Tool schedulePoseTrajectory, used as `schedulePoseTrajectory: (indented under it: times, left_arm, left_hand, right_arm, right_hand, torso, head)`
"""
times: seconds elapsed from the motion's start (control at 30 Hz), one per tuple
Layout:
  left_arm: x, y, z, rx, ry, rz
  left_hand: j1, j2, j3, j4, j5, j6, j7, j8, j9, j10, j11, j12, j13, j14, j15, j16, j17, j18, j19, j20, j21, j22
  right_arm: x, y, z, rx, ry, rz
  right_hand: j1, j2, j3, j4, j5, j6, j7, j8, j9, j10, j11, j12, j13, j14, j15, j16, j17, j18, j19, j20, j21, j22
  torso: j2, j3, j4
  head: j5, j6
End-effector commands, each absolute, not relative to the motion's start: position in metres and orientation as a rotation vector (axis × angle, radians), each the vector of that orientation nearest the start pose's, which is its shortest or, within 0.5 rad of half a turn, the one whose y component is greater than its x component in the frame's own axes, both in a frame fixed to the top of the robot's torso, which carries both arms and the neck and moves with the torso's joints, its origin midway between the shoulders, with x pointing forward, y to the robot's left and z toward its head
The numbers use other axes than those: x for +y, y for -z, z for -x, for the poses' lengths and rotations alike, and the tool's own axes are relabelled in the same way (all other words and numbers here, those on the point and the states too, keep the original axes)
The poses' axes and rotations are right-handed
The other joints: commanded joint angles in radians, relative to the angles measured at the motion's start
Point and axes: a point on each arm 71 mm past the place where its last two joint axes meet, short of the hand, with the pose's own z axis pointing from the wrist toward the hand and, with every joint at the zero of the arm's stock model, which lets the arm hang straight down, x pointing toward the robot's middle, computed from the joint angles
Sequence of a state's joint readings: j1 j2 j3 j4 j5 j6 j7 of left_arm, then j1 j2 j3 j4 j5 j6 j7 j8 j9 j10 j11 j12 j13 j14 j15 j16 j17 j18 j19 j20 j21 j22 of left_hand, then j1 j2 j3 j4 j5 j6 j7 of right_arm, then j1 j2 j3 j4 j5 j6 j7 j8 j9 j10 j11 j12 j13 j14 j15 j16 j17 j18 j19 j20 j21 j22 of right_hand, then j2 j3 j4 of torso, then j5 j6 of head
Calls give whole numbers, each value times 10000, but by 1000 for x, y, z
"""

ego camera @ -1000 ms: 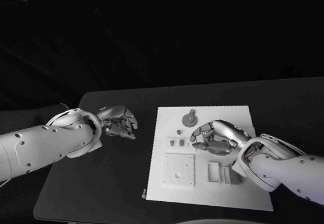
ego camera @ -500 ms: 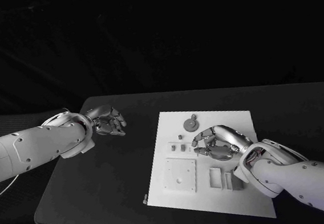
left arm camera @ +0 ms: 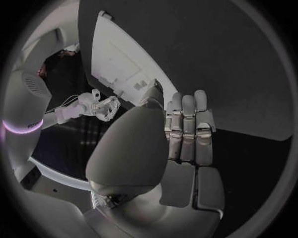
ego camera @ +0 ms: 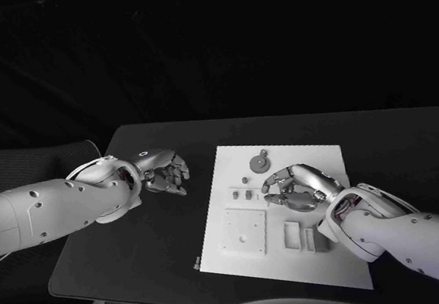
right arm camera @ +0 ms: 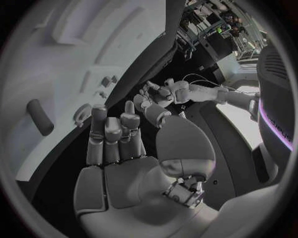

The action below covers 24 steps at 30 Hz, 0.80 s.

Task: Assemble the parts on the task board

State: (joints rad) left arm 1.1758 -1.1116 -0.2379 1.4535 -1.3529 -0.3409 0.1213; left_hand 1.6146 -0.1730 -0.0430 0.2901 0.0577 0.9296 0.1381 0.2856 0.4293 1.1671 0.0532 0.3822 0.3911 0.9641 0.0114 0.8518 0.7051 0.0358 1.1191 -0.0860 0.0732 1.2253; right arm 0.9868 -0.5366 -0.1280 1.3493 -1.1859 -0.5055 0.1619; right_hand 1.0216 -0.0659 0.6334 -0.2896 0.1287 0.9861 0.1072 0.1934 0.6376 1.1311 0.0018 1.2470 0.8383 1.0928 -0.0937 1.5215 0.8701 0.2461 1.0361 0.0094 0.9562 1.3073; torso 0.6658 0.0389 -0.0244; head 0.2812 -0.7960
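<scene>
The white task board [ego camera: 323, 163] lies in the middle of the black table. On it are a round part [ego camera: 259, 164], a few small pieces [ego camera: 238, 193], a square plate [ego camera: 246, 230] and upright rectangular pieces [ego camera: 291, 234]. My right hand [ego camera: 297, 189] hovers over the board's middle, fingers loosely curved and holding nothing; its empty palm [right arm camera: 118, 158] faces the board [right arm camera: 56, 59], where a dark oblong part [right arm camera: 40, 124] lies. My left hand [ego camera: 164, 172] hangs over bare table to the left of the board. Its fingers [left arm camera: 186, 129] lie side by side and hold nothing.
Bare black table [ego camera: 131, 236] stretches left of the board under my left arm, and more lies to the right [ego camera: 422, 143]. The board's near edge reaches close to the table's front edge. The right wrist view also catches my left hand [right arm camera: 158, 94].
My left hand drew back from the board, then returned toward its left edge, ending slightly nearer me. The right hand has stayed over the board's middle with little shift.
</scene>
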Motion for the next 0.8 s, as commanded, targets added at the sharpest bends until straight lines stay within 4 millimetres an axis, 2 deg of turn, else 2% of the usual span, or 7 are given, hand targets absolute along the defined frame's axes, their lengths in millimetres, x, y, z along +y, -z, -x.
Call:
schedulePoseTrajectory:
  times: [0.03, 0.17, 0.27, 0.43, 0.57, 0.8]
  left_arm:
    - [355, 255, -427, 18133, 5015, -1053]
    - [353, 262, -413, 18427, 5127, -958]
    - [347, 269, -401, 18845, 5191, -1227]
    - [335, 281, -384, 19491, 5194, -1944]
    - [329, 286, -377, 19660, 5074, -2451]
    - [319, 298, -365, 20248, 4691, -3639]
  left_hand:
    - [-192, -48, -139, 9, -33, 50, -55, 12, -17, 157, -42, 19, 58, 152, -68, 52, 38, 61, 163, -65, 107, 46]
    - [-239, -106, -278, 5, -31, 98, -46, 26, -26, 311, -125, 151, 190, 272, -149, 192, 134, 70, 315, -135, 196, 140]
    - [-211, -149, -307, 2, -27, 84, -40, 14, -37, 321, -139, 192, 251, 270, -165, 238, 183, 63, 331, -152, 209, 170]
    - [-54, -307, -242, 10, 50, 15, -52, -43, -87, 346, -194, 425, 579, 272, -231, 498, 460, 32, 434, -220, 299, 329]
    - [-191, -551, -223, 17, 52, -125, 76, -130, -139, 230, -141, 720, 887, 208, -272, 690, 707, 5, 463, -267, 356, 467]
    - [-452, -803, -181, 18, 42, -209, 73, -174, -177, -95, -142, 1177, 1344, 39, -305, 964, 965, -32, 410, -314, 437, 739]
  right_arm:
    - [-87, 304, -435, 17317, -10987, 8]
    - [-91, 303, -440, 17326, -10819, 2]
    - [-96, 304, -446, 17399, -10670, -298]
    - [-103, 299, -456, 17320, -10432, -501]
    - [-108, 290, -465, 17166, -10271, -462]
    - [-117, 284, -474, 17186, -10113, -1044]
  right_hand:
    - [-92, 3, -51, -7, 45, -203, 143, -66, -17, -14, 67, -39, -1, 76, -14, -33, -9, 157, 76, 6, -42, 39]
    - [-114, 6, -83, -4, 40, -202, 145, -65, -22, -15, 69, -38, 0, 77, -11, -32, -8, 157, 77, 8, -42, 39]
    - [-137, 1, -116, -3, 32, -217, 150, -73, -30, -17, 73, -38, 1, 76, -9, -33, -8, 157, 75, 9, -44, 38]
    - [-157, -32, -210, -7, 30, -568, 257, -260, -137, -67, 173, -45, 3, 46, 76, -46, -9, 157, 41, 14, -74, 30]
    - [-156, -58, -251, -5, 27, -703, 312, -329, -187, -92, 226, -38, 9, 32, 128, -45, -6, 157, 28, 21, -83, 29]
    - [-168, -59, -269, 5, 21, -719, 326, -336, -200, -99, 241, -35, 10, 27, 144, -46, -5, 157, 26, 26, -86, 28]
  torso:
    - [-2, 7, 8]
    - [-5, 19, 15]
    - [-24, 23, 39]
    - [-93, 18, 57]
    - [-116, 16, 54]
    - [-199, -5, 78]
  head:
    - [41, -150]
    - [109, -279]
    - [94, -351]
    - [107, -482]
    - [63, -519]
    - [43, -597]
